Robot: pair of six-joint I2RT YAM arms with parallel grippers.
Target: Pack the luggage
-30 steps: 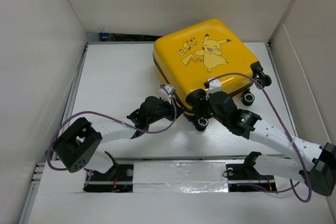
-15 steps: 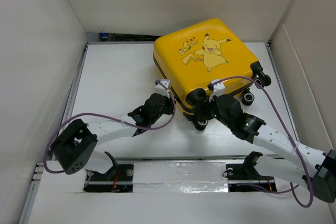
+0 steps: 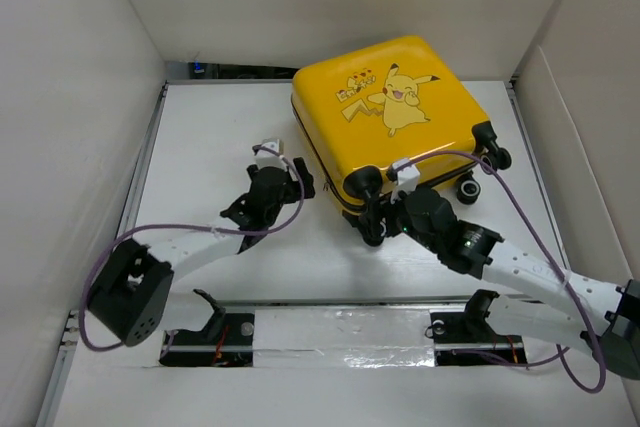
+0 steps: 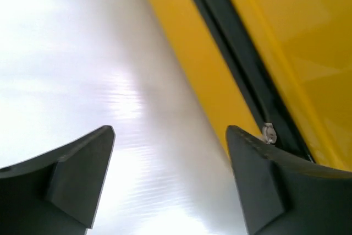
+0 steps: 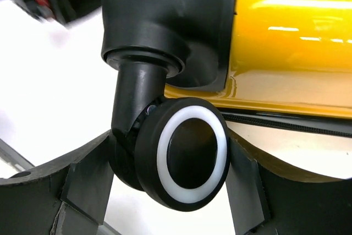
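The luggage [image 3: 390, 117] is a yellow hard-shell case with a Pikachu print. It lies flat and closed at the back right of the white table [image 3: 200, 147]. My left gripper [image 3: 278, 169] stands open just left of the case's left edge, apart from it. In the left wrist view only bare table lies between the fingers of this gripper [image 4: 170, 133], and the black zip seam [image 4: 242, 81] with its small pull [image 4: 269, 132] runs past the right finger. My right gripper [image 3: 375, 227] is shut on the near-left wheel [image 5: 187, 155], one finger on each side of it.
White walls close in the table on the left, the back and the right [image 3: 590, 127]. Two more black wheels [image 3: 466, 189] stick out from the case's right corner. Purple cables loop over both arms. A taped strip [image 3: 340, 332] runs along the near edge.
The left gripper was shut at the case's near-left edge; it has opened and drawn back to the left. The right gripper stayed on the wheel, and the case has shifted slightly left.
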